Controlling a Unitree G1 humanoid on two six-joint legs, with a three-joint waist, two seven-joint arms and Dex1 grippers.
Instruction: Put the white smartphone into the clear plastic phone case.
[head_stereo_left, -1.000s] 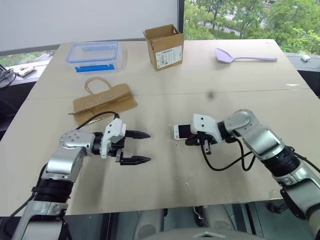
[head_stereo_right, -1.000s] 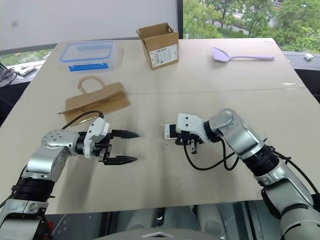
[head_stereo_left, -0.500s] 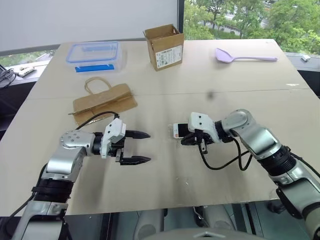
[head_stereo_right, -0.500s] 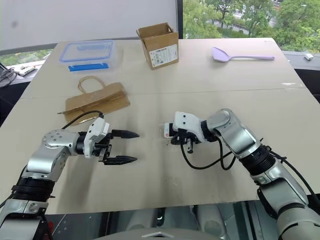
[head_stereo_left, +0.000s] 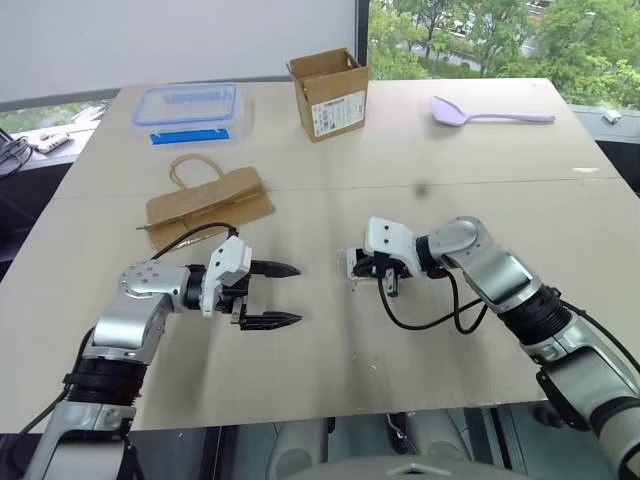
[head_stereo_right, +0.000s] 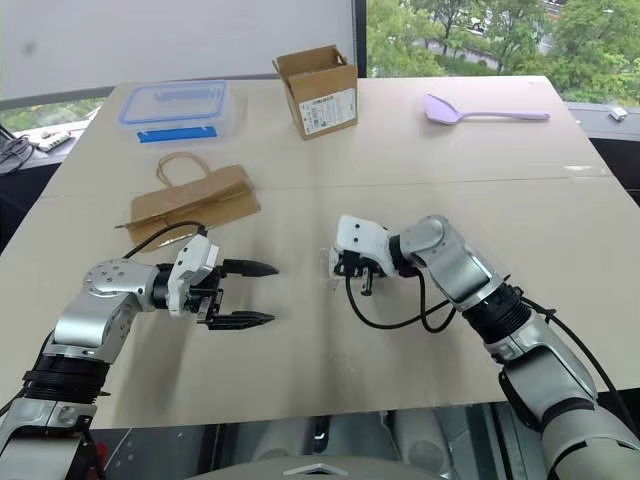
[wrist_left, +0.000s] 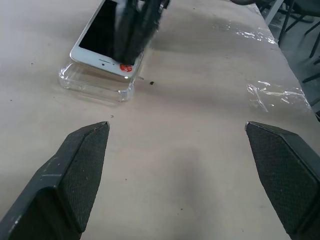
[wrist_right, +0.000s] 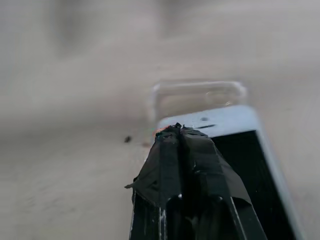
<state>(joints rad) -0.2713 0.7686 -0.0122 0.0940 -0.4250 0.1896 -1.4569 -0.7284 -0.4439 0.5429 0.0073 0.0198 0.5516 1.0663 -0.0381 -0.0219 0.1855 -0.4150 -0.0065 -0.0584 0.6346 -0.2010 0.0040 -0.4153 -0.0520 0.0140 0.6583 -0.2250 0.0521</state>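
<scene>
Phone (wrist_left: 109, 36) lies on top of the clear case (wrist_left: 95, 82), skewed and riding above the rim rather than seated; the end with the earpiece stops short of the case's left wall. Both sit on the table (head_stereo_left: 420, 340) in front of the cardboard box (head_stereo_left: 328, 93), well apart from it.

Right gripper (head_stereo_left: 384, 276): 2 fingers pinched together with nothing between them, tips pressing down on the phone's screen near its edge. It reads as a push, not a grasp.

Left gripper (head_stereo_left: 284, 294): fingers spread wide, holding nothing, hovering level beside the case on the side toward the paper bag (head_stereo_left: 208, 204), not touching it.

Step in hand, as I judge it: press the phone down into the case.

Risks:
1. Case is light and unbraced. A sideways push could slide phone and case together across the table instead of seating them.
2. Pressing on 1 edge could tip the phone, popping the far end out of the rim.
3. Closed fingertips on glass could skid off.

Bracing the case with the left gripper would help.
</scene>
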